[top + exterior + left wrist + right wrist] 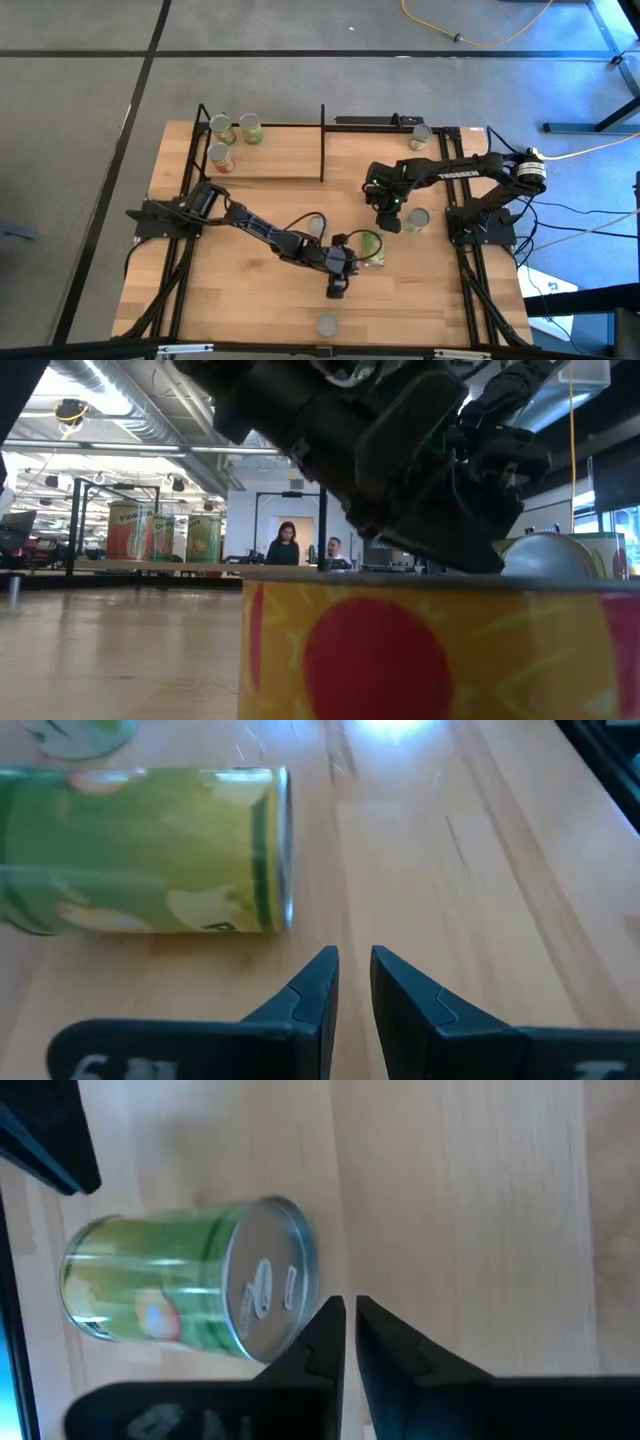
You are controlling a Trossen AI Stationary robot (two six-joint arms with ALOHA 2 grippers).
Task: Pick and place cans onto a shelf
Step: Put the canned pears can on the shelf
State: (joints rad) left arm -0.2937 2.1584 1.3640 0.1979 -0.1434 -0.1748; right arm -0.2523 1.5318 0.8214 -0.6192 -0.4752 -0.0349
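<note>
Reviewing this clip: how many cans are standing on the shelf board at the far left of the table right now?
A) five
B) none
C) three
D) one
C: the high view shows three cans grouped at the left end of the shelf, while the other cans sit out on the tabletop; the low view also shows three labelled cans lined up on that board.

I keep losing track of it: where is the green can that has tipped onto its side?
In the high view the tipped green can lies near the table's middle, just right of the left gripper and below the right gripper.
</note>
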